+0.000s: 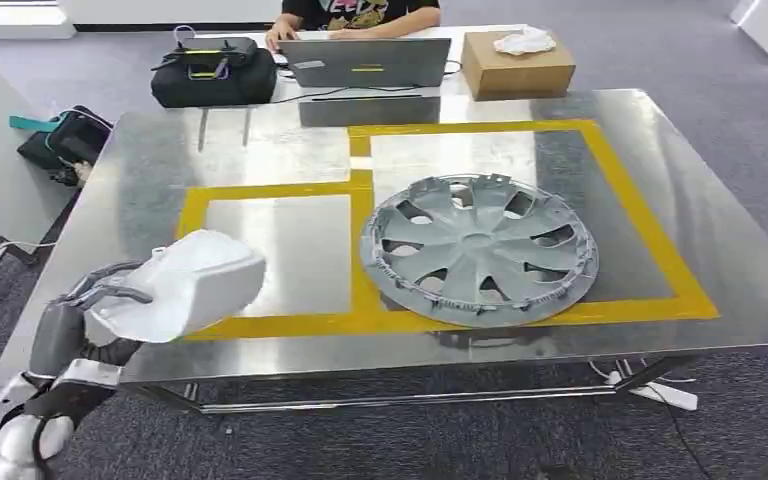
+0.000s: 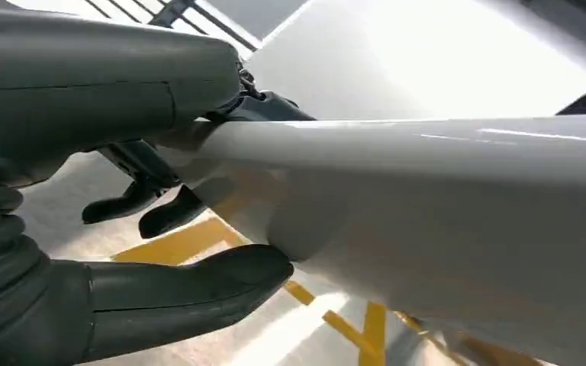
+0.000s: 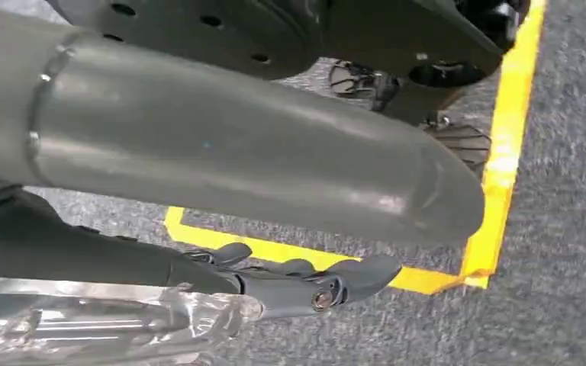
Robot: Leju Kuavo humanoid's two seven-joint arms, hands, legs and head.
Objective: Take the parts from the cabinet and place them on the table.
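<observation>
Between left hand (image 1: 80, 335) thumb and fingers (image 2: 133, 202) (table edge) sits white part (image 1: 185, 283).

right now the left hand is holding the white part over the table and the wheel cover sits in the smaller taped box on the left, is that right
Not quite. The left hand does hold the white part over the table, but the wheel cover lies in the larger yellow-taped box on the right, its near-left edge overlapping the tape. The head view shows it.

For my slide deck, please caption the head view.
Left hand carries a white part over the steel table, beside a grey hubcap.
</observation>
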